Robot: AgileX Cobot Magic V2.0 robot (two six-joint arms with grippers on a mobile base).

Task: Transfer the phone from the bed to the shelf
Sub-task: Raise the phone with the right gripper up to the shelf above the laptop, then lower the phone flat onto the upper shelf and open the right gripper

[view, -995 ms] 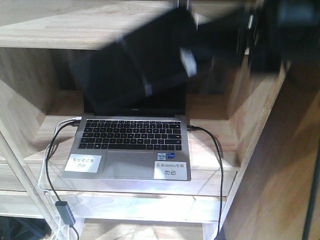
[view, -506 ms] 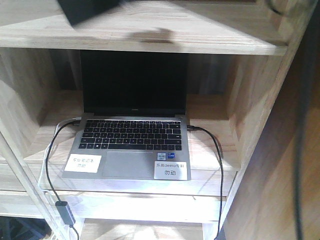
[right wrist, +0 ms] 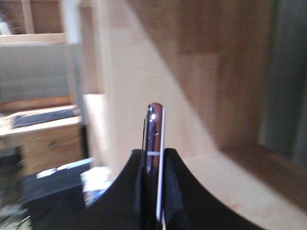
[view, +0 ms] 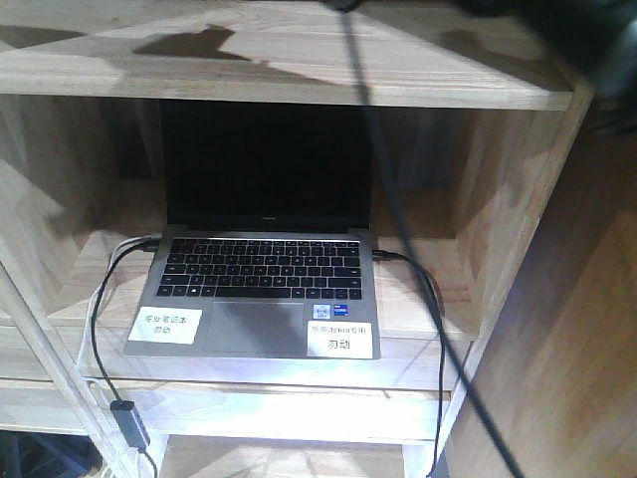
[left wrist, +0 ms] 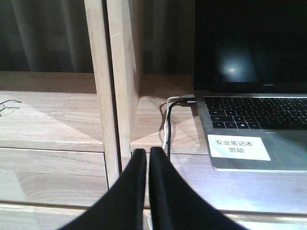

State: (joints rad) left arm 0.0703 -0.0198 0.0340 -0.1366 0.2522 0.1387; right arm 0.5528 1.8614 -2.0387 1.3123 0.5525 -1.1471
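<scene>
Pinching phone [right wrist: 154,143] edge-on, pinkish rim, R gripper [right wrist: 154,155].

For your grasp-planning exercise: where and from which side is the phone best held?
By its two flat faces, from one short end, as the right end effector holds the phone now: it is thin, so its broad faces give the fingers most contact.

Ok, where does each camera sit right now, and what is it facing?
Front view: looks down at the shelf and open laptop; only a blurred dark cable and arm of the robot cross it.
Left wrist: behind the shut left gripper, low, facing the laptop's left corner.
Right wrist: behind the right gripper clamping the phone edge-on, facing wood panels.
Front and left wrist share the laptop.
</scene>
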